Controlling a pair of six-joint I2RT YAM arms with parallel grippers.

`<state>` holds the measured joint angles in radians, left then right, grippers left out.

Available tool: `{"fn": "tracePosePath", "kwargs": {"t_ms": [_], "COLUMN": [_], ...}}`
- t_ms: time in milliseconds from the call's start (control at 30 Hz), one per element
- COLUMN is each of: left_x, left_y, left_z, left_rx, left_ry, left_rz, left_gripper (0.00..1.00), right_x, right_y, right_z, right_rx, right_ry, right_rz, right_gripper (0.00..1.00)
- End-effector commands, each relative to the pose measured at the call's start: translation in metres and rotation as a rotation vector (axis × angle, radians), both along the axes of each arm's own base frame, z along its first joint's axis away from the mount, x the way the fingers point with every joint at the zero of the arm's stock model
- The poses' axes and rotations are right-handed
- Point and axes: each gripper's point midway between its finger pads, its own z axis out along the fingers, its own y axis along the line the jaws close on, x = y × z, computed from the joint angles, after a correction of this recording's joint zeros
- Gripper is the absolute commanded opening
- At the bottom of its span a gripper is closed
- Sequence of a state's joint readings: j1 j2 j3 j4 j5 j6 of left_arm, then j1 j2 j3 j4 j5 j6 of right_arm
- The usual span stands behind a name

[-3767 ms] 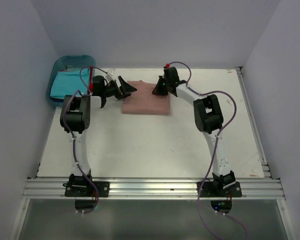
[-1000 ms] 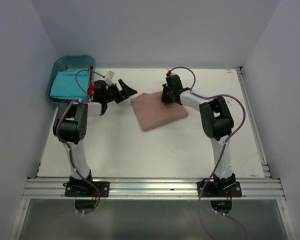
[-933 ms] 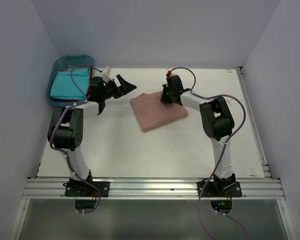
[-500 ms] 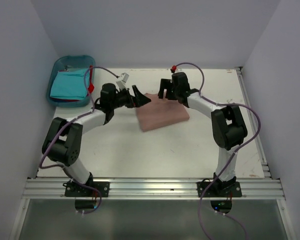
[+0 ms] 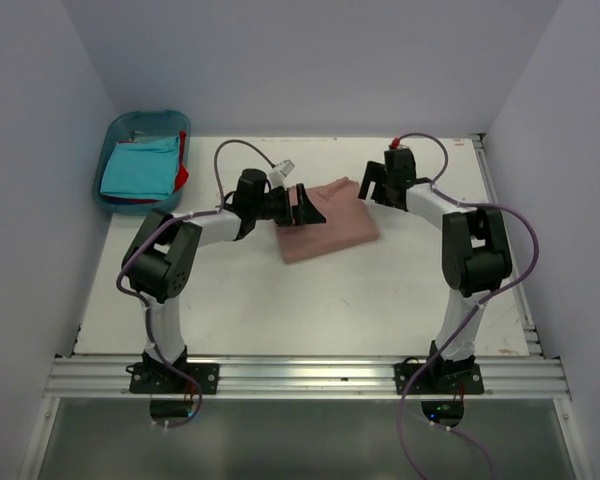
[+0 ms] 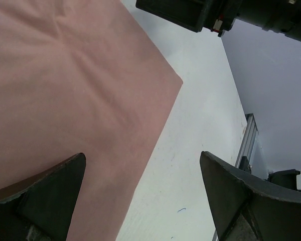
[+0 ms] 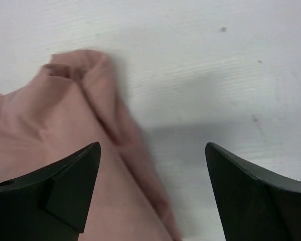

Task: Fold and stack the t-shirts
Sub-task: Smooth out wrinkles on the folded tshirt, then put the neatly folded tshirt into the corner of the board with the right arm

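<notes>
L gripper [image 5: 305,205] jaws are standing wide apart, gripping nothing. It's hanging low over the L edge of the pink tee [image 5: 330,225]; in the L wrist view 1 finger is showing over cloth and the other over bare table [image 5: 280,310] just beside the tee's edge. R gripper [image 5: 370,183] jaws are also gaping wide w/ nothing between them, sitting just off the pink tee's far R corner. In the R wrist view that corner is bunching into a small rolled fold near 1 finger, w/ bare tabletop under the other. The pink tee is lying flat between the 2 grippers, folded into a rough rectangle and skewed, its smooth plain side facing up. Both arms are reaching in toward it, 1 from each side; the R gripper's dark body is showing beyond the tee's far corner in the L wrist view. Well off to the L of the pink tee, the turquoise tee [image 5: 140,170] is lying folded in the blue bin [image 5: 150,122], w/ the red tee [image 5: 182,176] peeking out along the side nearer the pink tee.
</notes>
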<state>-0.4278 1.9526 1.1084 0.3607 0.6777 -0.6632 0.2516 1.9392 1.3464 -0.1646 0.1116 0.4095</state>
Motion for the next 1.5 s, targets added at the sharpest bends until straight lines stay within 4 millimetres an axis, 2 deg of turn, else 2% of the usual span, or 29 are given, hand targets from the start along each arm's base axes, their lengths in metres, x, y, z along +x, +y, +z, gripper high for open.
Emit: {"fn": "tracePosePath", "kwargs": {"t_ms": [0, 233, 267, 400, 500, 600, 633, 733, 833, 900, 1000, 1167, 1333, 1467], "left_x": [0.004, 0.007, 0.007, 0.009, 0.008, 0.006, 0.004, -0.001, -0.003, -0.004, -0.001, 0.007, 0.013, 0.013], "left_y": [-0.002, 0.014, 0.016, 0.028, 0.033, 0.035, 0.036, 0.038, 0.045, 0.050, 0.070, 0.091, 0.088, 0.083], "left_z": [0.006, -0.021, -0.026, -0.044, -0.057, -0.073, -0.081, -0.094, -0.102, -0.102, -0.101, -0.093, -0.084, -0.079], "left_rx": [0.032, 0.177, 0.198, 0.295, 0.340, 0.368, 0.380, 0.413, 0.450, 0.453, 0.475, 0.532, 0.532, 0.519], "left_ry": [-0.024, 0.023, 0.037, 0.086, 0.119, 0.155, 0.174, 0.206, 0.232, 0.241, 0.269, 0.274, 0.256, 0.241], "left_rz": [-0.020, 0.019, 0.025, 0.065, 0.062, 0.055, 0.047, 0.022, 0.000, -0.006, 0.016, 0.057, 0.020, -0.031], "left_gripper": [1.00, 1.00, 1.00, 0.98, 0.88, 0.83, 0.83, 0.83, 0.82, 0.82, 0.82, 0.83, 0.83, 0.83], "right_x": [-0.006, -0.019, -0.027, -0.040, -0.048, -0.061, -0.062, -0.072, -0.079, -0.085, -0.095, -0.117, -0.134, -0.141], "right_y": [-0.016, 0.004, 0.009, 0.017, 0.015, 0.009, 0.008, 0.006, 0.012, 0.013, 0.015, 0.027, 0.043, 0.051], "right_z": [-0.025, -0.053, -0.060, -0.068, -0.074, -0.080, -0.075, -0.079, -0.080, -0.080, -0.085, -0.101, -0.118, -0.120], "right_rx": [0.069, 0.244, 0.275, 0.376, 0.399, 0.403, 0.406, 0.413, 0.439, 0.448, 0.459, 0.489, 0.495, 0.485], "right_ry": [0.062, 0.129, 0.151, 0.174, 0.184, 0.204, 0.195, 0.211, 0.234, 0.233, 0.245, 0.297, 0.343, 0.350], "right_rz": [-0.033, 0.019, 0.035, 0.035, 0.022, 0.006, 0.003, 0.001, 0.024, 0.026, 0.036, 0.065, 0.104, 0.130], "right_gripper": [0.88, 0.87, 0.87, 0.87, 0.87, 0.88, 0.89, 0.89, 0.89, 0.89, 0.89, 0.89, 0.89, 0.89]}}
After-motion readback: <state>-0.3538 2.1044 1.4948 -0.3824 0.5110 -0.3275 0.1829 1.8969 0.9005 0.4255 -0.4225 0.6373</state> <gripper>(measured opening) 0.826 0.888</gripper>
